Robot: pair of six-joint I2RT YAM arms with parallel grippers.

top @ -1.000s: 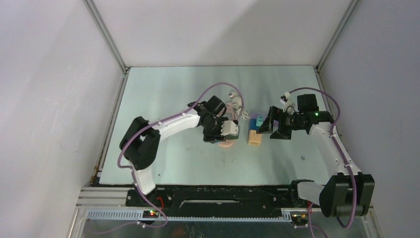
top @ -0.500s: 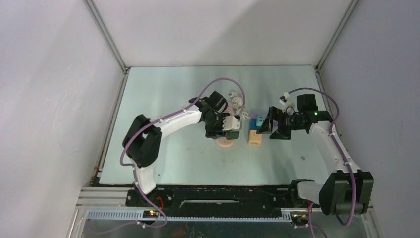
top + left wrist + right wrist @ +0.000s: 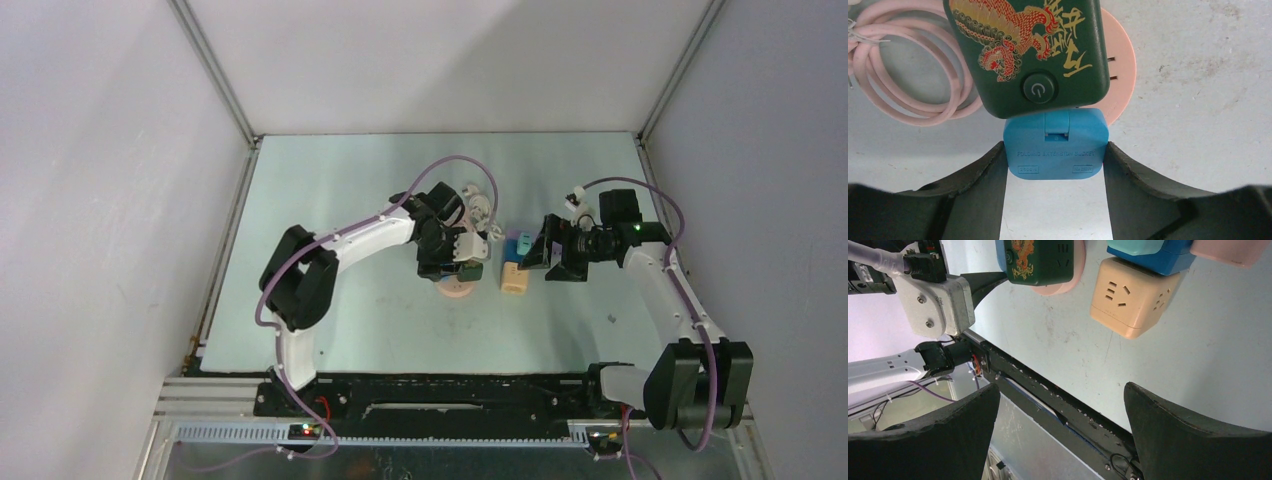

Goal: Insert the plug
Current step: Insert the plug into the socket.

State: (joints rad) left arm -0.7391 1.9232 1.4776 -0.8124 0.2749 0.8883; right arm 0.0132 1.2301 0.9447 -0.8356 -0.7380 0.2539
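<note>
— While the left gripper [image 3: 1055, 161] is clamping the blue plug [image 3: 1055, 135] between its fingers, where is that plug sitting?
— It is touching the green box [image 3: 1028, 50], over the pink round socket [image 3: 1123, 50]; the right gripper [image 3: 1060, 389] is hanging with jaws wide apart near the beige cube [image 3: 1128, 295].

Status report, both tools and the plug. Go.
Left tool shut on blue plug. Right tool open, empty. Green adapter on pink socket, directly ahead of plug.
</note>
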